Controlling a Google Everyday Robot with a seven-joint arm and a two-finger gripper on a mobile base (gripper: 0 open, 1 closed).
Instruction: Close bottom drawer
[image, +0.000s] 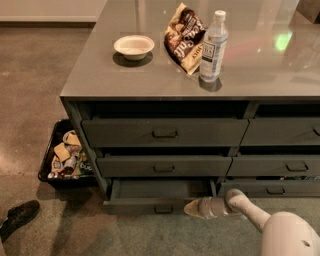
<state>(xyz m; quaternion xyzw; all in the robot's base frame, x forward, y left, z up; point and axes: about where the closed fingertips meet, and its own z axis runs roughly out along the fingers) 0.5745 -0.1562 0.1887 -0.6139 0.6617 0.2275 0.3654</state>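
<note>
The bottom drawer of the left stack stands pulled out a short way, its slim dark grey front low near the floor with a small pull handle at its centre and a flat grey inside. My gripper reaches in from the lower right on a white arm. Its tip is at the drawer's front panel, just right of the handle.
Two taller drawers sit above it; the neighbouring stack is on the right. On the counter are a white bowl, a snack bag and a water bottle. A black bin of snacks and a black shoe lie on the floor at left.
</note>
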